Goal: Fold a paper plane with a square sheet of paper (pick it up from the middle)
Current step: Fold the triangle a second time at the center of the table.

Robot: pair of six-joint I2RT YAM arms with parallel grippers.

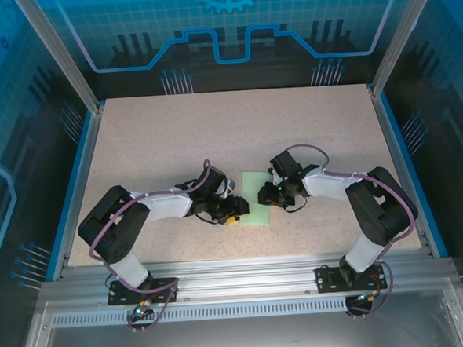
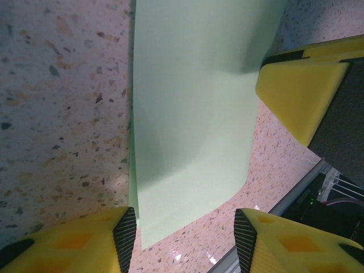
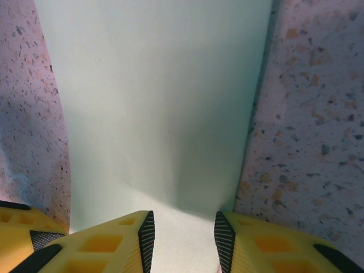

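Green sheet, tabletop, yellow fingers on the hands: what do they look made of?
Sheet: thin matte paper, it seems; it bows softly without creasing.
Tabletop: speckled stone-look surface, slightly glossy, maybe laminate.
Fingers: yellow moulded plastic, with black ribbed, rubbery-looking pads.

The sheet of paper (image 1: 253, 197) is plain pale mint green, unmarked. The worktop (image 1: 213, 135) is beige, speckled with brown and dark grey flecks, edged in blue. The left hand (image 2: 185, 242) and right hand (image 3: 183, 242) have yellow fingers (image 3: 108, 244) with black ribbed pads (image 3: 147, 236). The left arm (image 1: 159, 205) and right arm (image 1: 334, 184) are black and white, their cables (image 1: 301, 147) purple.
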